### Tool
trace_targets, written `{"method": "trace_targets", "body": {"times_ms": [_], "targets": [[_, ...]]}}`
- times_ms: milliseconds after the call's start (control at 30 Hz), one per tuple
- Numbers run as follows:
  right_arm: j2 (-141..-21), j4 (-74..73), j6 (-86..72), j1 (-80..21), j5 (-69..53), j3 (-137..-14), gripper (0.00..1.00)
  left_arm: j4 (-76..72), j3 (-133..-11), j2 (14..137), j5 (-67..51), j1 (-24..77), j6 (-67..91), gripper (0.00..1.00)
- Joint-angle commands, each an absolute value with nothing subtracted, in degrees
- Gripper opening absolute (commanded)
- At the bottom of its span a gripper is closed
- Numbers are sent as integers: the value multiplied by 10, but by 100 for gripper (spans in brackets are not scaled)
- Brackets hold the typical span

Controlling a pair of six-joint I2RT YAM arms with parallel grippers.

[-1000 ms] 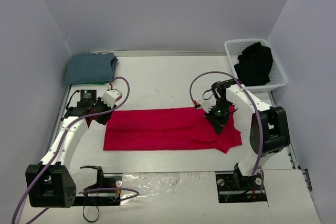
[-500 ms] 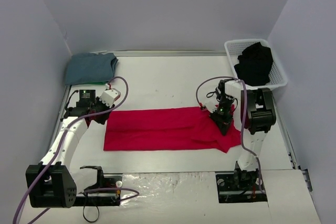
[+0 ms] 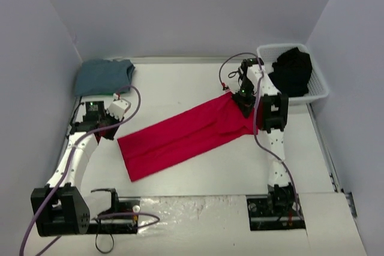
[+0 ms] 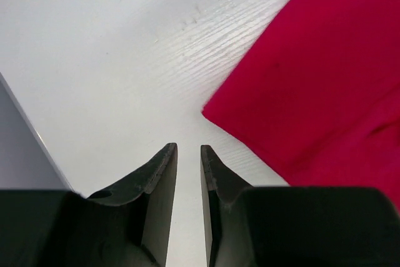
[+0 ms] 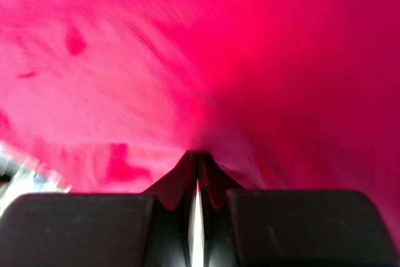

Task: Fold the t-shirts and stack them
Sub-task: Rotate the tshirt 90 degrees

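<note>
The red t-shirt [image 3: 186, 133], folded into a long strip, lies diagonally across the table from near left to far right. My right gripper [image 3: 245, 99] is shut on its far right end, close to the basket. The right wrist view is filled with blurred red cloth [image 5: 281, 60], pinched at the right gripper's [image 5: 199, 154] tips. My left gripper [image 3: 110, 132] hovers just left of the shirt's back left corner. In the left wrist view the left gripper [image 4: 187, 147] has its jaws slightly apart with only bare table between them. A folded blue-grey t-shirt [image 3: 103, 77] sits at the back left. A black t-shirt [image 3: 292, 71] lies in the basket.
The white slatted basket [image 3: 264, 58] stands at the back right corner, right beside the outstretched right arm. Grey walls close in the left, back and right sides. The table's left edge [image 4: 31, 136] runs close to the left gripper.
The right gripper has pulled the shirt's right end toward the back, swinging the strip from level to diagonal. The right arm now stretches far out. The left gripper has shifted slightly left.
</note>
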State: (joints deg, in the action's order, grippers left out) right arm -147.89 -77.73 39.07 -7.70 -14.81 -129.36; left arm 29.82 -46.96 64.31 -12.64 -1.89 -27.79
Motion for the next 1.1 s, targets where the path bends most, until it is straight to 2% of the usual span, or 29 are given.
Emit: {"method": "trace_targets", "body": {"times_ms": [0, 33, 67, 133, 233, 433, 633, 1067], "targets": [[-1601, -650, 396, -98, -143, -1496, 0, 294, -495, 649, -107, -38, -278, 21], [-1604, -595, 396, -107, -132, -1532, 0, 294, -501, 661, -106, -40, -276, 21], [-1596, -547, 397, -115, -121, -1509, 0, 294, -507, 666, -105, -42, -272, 21], [-1538, -408, 394, -137, -100, -1389, 0, 299, -523, 675, -102, -45, -265, 21], [-1491, -325, 375, -150, -126, -1339, 0, 303, -537, 679, -105, -45, -252, 21], [-1449, -269, 317, -146, -150, -1349, 0, 306, -550, 691, -103, -45, -243, 21], [-1352, -209, 282, -142, -165, -1289, 0, 295, -543, 693, -98, -47, -243, 21], [-1177, -199, 276, -153, -178, -1059, 0, 293, -517, 657, -165, -86, -233, 21]]}}
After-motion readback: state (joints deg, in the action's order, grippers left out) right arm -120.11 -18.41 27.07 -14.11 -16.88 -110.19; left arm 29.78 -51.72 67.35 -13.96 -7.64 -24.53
